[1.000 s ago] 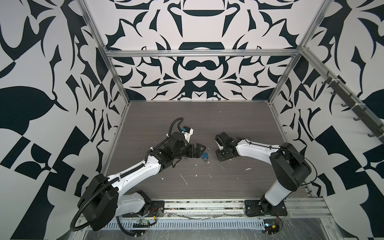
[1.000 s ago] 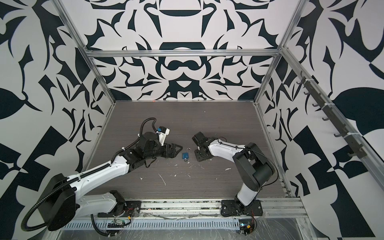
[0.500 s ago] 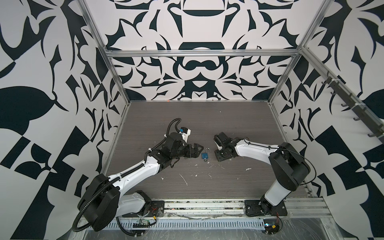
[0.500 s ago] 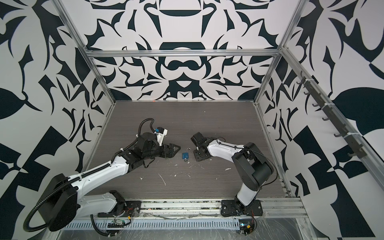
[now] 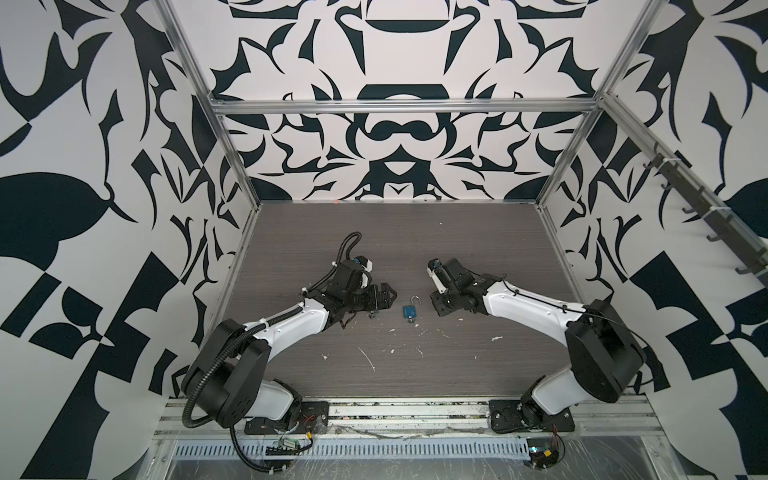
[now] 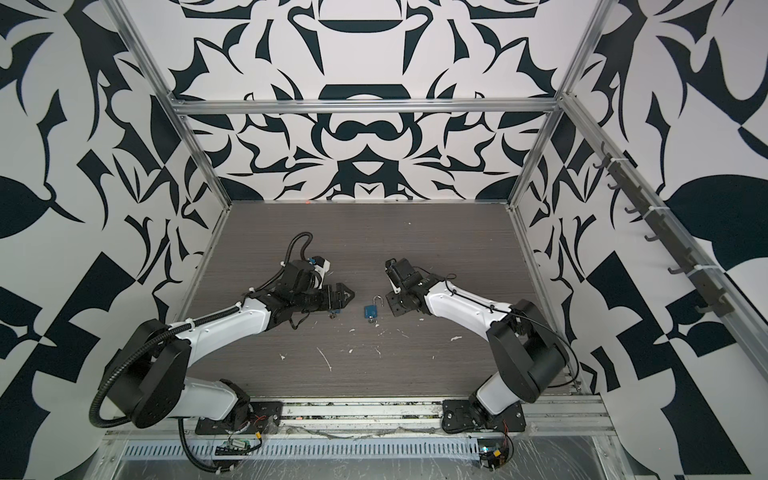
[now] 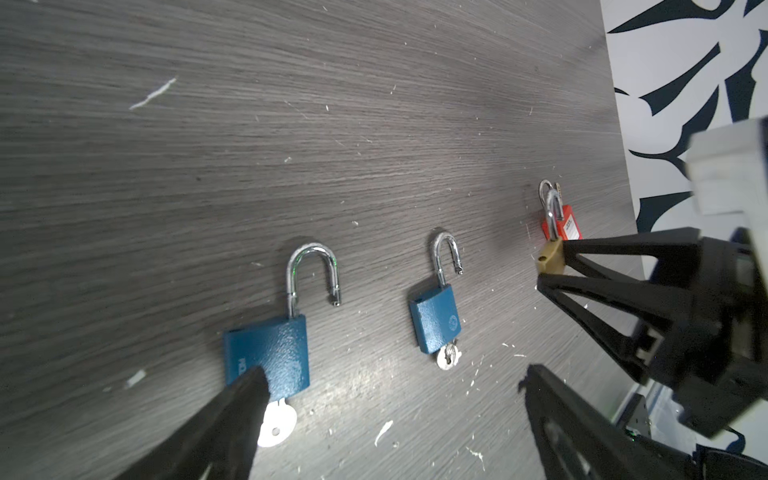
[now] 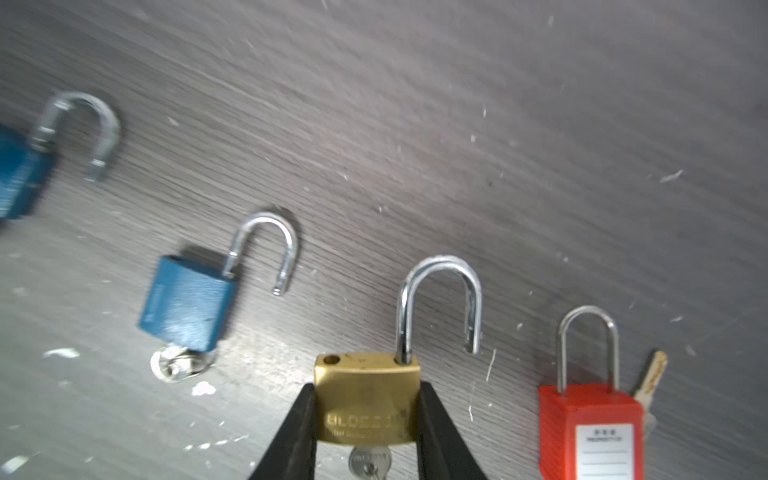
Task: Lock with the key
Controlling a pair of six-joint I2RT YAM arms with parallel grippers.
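On the counter, the right gripper clamps the brass padlock; the left gripper gapes wide beside the larger blue padlock.

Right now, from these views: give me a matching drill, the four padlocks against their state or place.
Things:
1. brass padlock
2. red padlock
3. larger blue padlock
4. smaller blue padlock

States:
A. shackle shut
B. lying free between the two arms, shackle open
C. clamped in the right end effector
D. shackle open, partly behind a finger of the open left end effector in the left wrist view

Pairs: 1-C, 2-A, 3-D, 4-B
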